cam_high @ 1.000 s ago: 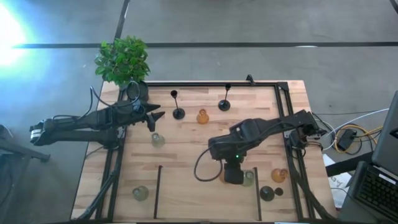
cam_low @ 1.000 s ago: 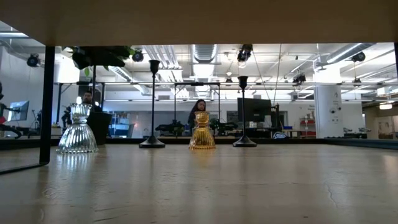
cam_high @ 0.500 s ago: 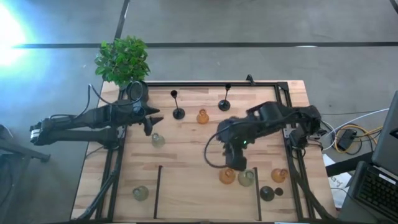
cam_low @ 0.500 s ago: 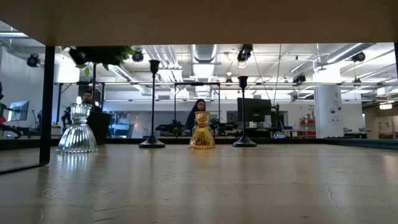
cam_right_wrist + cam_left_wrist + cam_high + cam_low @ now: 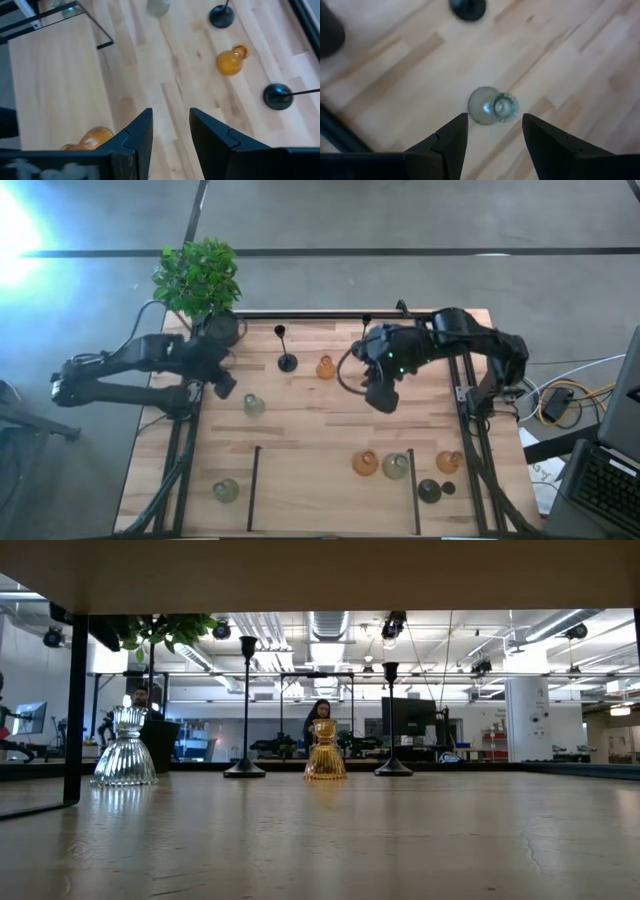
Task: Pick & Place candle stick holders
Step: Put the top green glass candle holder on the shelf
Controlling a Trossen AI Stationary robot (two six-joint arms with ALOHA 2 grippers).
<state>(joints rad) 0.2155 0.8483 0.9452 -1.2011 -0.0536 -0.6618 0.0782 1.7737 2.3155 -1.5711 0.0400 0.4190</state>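
A pale clear glass holder [image 5: 254, 405] stands on its base at the table's left; in the left wrist view it [image 5: 492, 106] shows just beyond my open left gripper [image 5: 493, 122], which hovers beside it [image 5: 226, 388] without touching. A black thin-stemmed holder [image 5: 287, 362] and an amber holder [image 5: 325, 367] stand farther back. A second black stemmed holder [image 5: 278, 96] is partly hidden under my right arm in the high view. My right gripper [image 5: 385, 402] is open and empty [image 5: 171, 117] above the table's middle.
Near the front right stand an amber holder [image 5: 365, 463], a clear one [image 5: 396, 467], another amber one [image 5: 449, 462] and a dark round one [image 5: 429, 491]. A greenish holder [image 5: 226, 491] stands front left. A potted plant [image 5: 198, 277] is at the far left corner. Black frame bars [image 5: 340, 315] edge the table.
My right gripper has risen from the amber holder at the front right, leaving it standing beside the clear one, and has swung toward the table's far edge. My left gripper has drawn back toward the left edge and tipped down over the clear holder.
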